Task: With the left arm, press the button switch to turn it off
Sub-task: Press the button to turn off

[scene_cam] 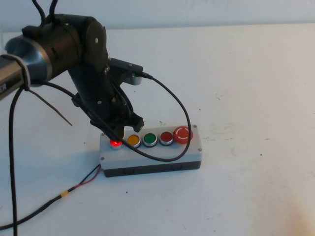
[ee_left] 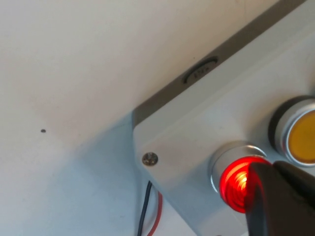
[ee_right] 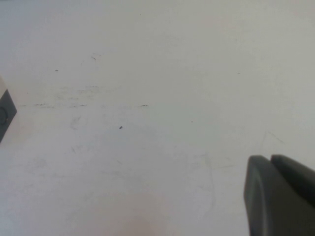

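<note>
The button switch (scene_cam: 116,143) is a small round red button with a silver ring, glowing, at the cable end of the grey box (scene_cam: 162,153). It is at the lower right of the left wrist view (ee_left: 234,179), lit bright red. My left arm (scene_cam: 74,49) reaches down over that end. My left gripper (scene_cam: 119,132) is shut, its black fingertips (ee_left: 266,172) together and resting on the button's edge. My right gripper (ee_right: 271,162) is shut and empty over bare table; it does not show in the high view.
On the box sit a yellow button (scene_cam: 133,140), a green button (scene_cam: 149,139), a darker red button (scene_cam: 166,137) and a big red mushroom button (scene_cam: 182,133). A black cable (scene_cam: 172,105) loops over the box. Red and black wires (scene_cam: 81,184) leave its left end.
</note>
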Robot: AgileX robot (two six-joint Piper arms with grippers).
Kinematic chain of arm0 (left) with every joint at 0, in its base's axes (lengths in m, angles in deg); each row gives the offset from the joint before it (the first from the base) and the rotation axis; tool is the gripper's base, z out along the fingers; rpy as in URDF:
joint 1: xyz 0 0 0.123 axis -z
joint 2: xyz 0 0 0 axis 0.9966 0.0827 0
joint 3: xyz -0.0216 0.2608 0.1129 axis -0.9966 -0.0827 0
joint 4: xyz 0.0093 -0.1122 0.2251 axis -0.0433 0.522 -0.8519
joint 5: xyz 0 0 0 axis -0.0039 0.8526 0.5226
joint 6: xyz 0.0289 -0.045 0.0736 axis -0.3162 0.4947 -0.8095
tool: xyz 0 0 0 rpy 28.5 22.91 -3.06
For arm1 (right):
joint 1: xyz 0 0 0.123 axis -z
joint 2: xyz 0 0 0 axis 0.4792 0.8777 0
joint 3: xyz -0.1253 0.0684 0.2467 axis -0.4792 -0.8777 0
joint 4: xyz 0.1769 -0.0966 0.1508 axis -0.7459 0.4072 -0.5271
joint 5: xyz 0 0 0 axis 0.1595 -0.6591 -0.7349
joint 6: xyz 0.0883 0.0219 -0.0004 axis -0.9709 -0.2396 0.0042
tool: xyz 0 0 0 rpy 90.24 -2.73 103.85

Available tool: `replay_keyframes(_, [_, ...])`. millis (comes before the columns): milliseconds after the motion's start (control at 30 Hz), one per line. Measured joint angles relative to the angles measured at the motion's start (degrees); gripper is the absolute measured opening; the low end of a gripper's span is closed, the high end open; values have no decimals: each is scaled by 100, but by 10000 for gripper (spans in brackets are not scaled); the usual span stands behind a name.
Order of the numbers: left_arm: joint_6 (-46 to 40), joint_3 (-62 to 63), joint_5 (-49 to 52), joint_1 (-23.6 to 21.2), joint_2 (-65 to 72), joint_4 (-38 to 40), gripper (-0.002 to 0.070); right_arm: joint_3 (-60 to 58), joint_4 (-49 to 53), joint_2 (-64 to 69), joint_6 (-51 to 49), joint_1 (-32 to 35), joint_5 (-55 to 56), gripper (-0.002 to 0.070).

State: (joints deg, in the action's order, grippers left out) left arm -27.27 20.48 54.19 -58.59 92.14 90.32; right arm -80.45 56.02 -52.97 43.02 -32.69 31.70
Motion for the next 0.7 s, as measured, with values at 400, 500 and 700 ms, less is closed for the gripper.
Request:
replay_keyframes(400, [8,19,19,-19,44,11,-4,0,0,0,0,0,0,-16])
replay_keyframes(500, [8,43,50,-27,114,11,-4,0,0,0,0,0,0,-16])
replay_keyframes(700, [8,94,108,-27,134,20,-4,0,0,0,0,0,0,-16])
